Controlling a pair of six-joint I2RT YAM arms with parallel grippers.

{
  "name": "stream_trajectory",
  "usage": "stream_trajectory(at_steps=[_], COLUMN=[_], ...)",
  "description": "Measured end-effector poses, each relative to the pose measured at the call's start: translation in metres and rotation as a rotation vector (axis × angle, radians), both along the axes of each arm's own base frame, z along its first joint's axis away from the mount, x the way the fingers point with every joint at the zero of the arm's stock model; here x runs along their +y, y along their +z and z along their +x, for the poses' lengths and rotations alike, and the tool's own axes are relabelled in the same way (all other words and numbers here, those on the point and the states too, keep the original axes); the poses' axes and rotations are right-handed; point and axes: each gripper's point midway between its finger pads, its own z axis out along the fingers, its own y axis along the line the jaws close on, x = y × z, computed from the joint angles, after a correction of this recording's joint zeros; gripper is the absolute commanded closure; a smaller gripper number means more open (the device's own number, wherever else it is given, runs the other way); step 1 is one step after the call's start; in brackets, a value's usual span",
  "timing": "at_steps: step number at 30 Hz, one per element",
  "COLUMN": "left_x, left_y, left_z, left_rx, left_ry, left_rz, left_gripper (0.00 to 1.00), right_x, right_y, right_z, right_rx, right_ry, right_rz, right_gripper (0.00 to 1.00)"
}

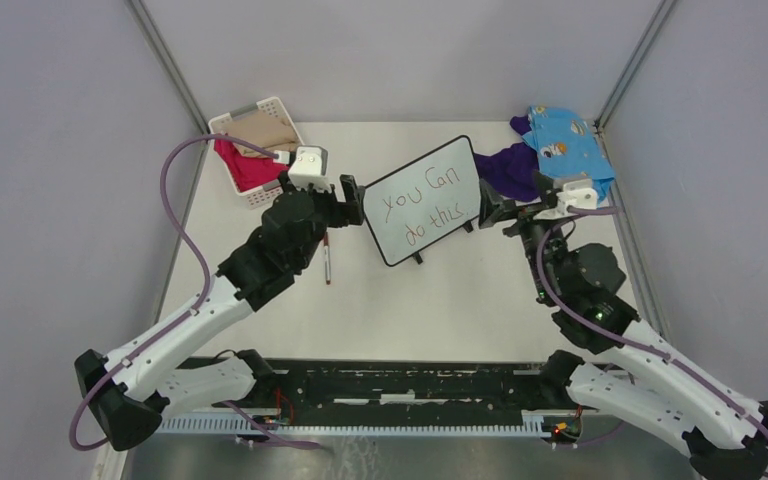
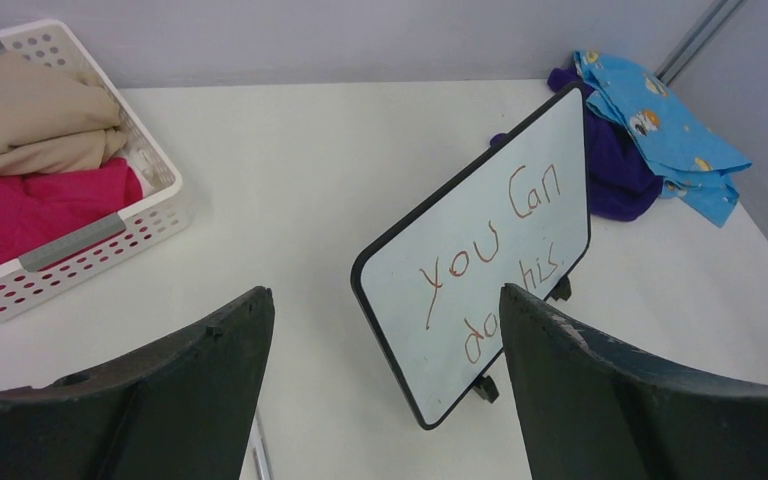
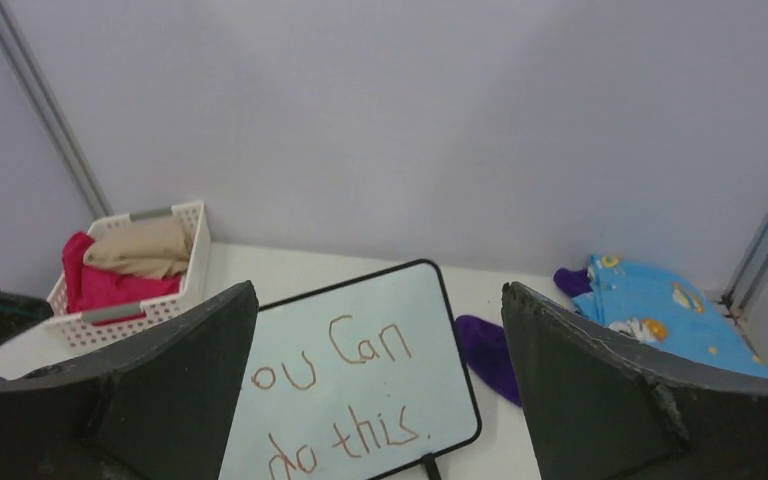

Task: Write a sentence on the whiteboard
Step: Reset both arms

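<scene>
The whiteboard [image 1: 422, 200] stands tilted on its little black feet in the middle of the table. The sentence [image 1: 430, 203] "you can do this" fills it in two handwritten lines. My left gripper [image 1: 348, 203] hovers just off the board's left edge, open and empty. In the left wrist view the whiteboard [image 2: 480, 270] lies beyond the gripper [image 2: 384, 294], apart from both fingers. My right gripper [image 1: 493, 210] hangs at the board's right edge, open and empty too. The right wrist view shows the whiteboard [image 3: 360, 370] ahead, between the spread fingers of the gripper [image 3: 378, 288].
A marker pen [image 1: 327, 262] lies on the table under my left arm. A white basket [image 1: 255, 150] with pink and beige cloth sits at the back left. Blue patterned cloth [image 1: 565, 150] and purple cloth [image 1: 508, 170] are piled at the back right, near the wall.
</scene>
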Motion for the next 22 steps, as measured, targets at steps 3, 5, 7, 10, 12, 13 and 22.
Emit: stream_trajectory(at_steps=[3,5,7,10,12,13,22], left_x=[-0.001,-0.002,-0.004,-0.007,-0.008,-0.008,-0.005], left_y=[0.003,0.003,0.004,0.012,0.02,0.024,0.033], left_z=[0.0,0.0,-0.001,-0.002,-0.004,-0.005,-0.008], left_rx=[-0.004,-0.003,-0.004,-0.014,-0.026,-0.034,-0.051], left_ry=[-0.004,-0.009,-0.024,-0.041,-0.05,-0.054,-0.056], left_rz=[-0.005,-0.005,-0.009,-0.022,-0.035,-0.043,-0.06], left_gripper=[0.12,0.12,0.12,0.12,0.12,0.12,0.12], right_x=[-0.019,-0.039,-0.057,-0.06,-0.053,-0.049,-0.035], right_y=[0.026,0.033,0.03,0.01,-0.008,-0.021,-0.076], right_z=[-0.007,-0.007,-0.002,0.008,0.014,0.017,0.023], right_rx=[-0.056,-0.059,-0.024,0.046,0.085,0.108,0.203], right_ry=[-0.053,-0.152,-0.283,-0.366,-0.368,-0.362,-0.328], right_rz=[0.044,0.062,0.053,0.005,-0.033,-0.055,-0.117], right_gripper=[0.02,0.02,0.02,0.02,0.02,0.02,0.02])
